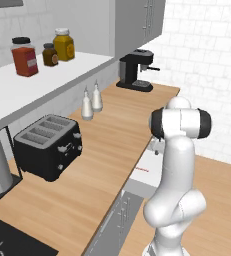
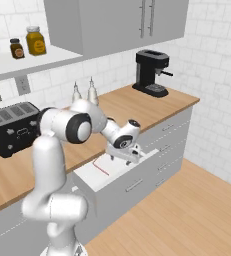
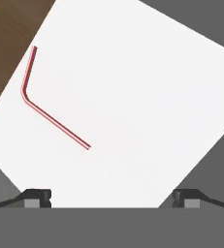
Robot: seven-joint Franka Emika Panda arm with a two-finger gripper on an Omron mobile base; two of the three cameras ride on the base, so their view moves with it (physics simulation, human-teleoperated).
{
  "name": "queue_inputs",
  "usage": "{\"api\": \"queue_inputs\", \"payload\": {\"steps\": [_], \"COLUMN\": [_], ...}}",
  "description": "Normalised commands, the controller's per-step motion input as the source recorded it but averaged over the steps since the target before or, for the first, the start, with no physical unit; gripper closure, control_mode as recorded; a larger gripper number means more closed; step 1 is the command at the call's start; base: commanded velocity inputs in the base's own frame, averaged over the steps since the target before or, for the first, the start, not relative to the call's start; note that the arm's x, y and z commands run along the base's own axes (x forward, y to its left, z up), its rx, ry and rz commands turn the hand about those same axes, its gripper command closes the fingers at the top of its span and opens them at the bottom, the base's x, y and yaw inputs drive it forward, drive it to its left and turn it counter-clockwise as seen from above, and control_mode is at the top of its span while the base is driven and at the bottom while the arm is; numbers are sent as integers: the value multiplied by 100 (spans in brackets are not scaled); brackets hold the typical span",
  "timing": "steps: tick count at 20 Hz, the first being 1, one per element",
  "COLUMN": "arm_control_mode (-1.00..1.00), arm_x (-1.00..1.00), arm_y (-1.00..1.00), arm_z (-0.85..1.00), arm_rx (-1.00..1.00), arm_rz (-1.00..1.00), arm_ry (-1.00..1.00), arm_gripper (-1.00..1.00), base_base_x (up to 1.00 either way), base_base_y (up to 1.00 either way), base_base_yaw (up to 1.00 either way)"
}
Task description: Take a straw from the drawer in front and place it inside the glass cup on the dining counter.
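Note:
The drawer (image 2: pixel 133 186) stands pulled out from under the wooden worktop, its white inside (image 3: pixel 142 97) exposed. On that white floor lies the straw (image 3: pixel 55 121), thin and red with a bent end; it also appears as a short red line (image 2: pixel 101 169) near the drawer's left part and as a red mark (image 1: pixel 142 170) beside the arm. My gripper (image 2: pixel 129 156) hangs over the drawer, pointing down. Its fingers (image 3: pixel 36 197) are spread wide, open and holding nothing, with the straw up and to the left of them. The glass cup and the dining counter are out of view.
A black toaster (image 1: pixel 49 145) and two small white bottles (image 1: pixel 91 102) stand on the worktop (image 1: pixel 117 145), with a black coffee machine (image 2: pixel 151 72) at its far end. Jars (image 1: pixel 62 45) sit on a shelf above. Grey wall cabinets (image 2: pixel 117 22) hang overhead. Wooden floor (image 2: pixel 187 215) lies right of the drawers.

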Motion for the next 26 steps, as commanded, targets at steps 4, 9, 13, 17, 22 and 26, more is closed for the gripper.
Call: {"api": "queue_inputs", "payload": {"steps": [4, 9, 13, 17, 22, 26], "arm_control_mode": [-100, -100, -100, -100, -100, -100], "arm_x": [0, -20, -59, -73, -78, -70], "arm_y": [0, -3, -25, -37, -54, -68], "arm_z": [-31, -28, -20, -15, -1, 0], "arm_rx": [-3, -12, -14, -11, -2, 0], "arm_rz": [6, 1, 0, 0, 0, 0], "arm_ry": [0, 0, 0, 0, 0, 0], "arm_gripper": [-100, -100, -100, -100, -100, -100], "base_base_x": [0, 0, 0, 0, 0, 0], "base_base_y": [0, 0, 0, 0, 0, 0], "base_base_yaw": [0, 0, 0, 0, 0, 0]}}
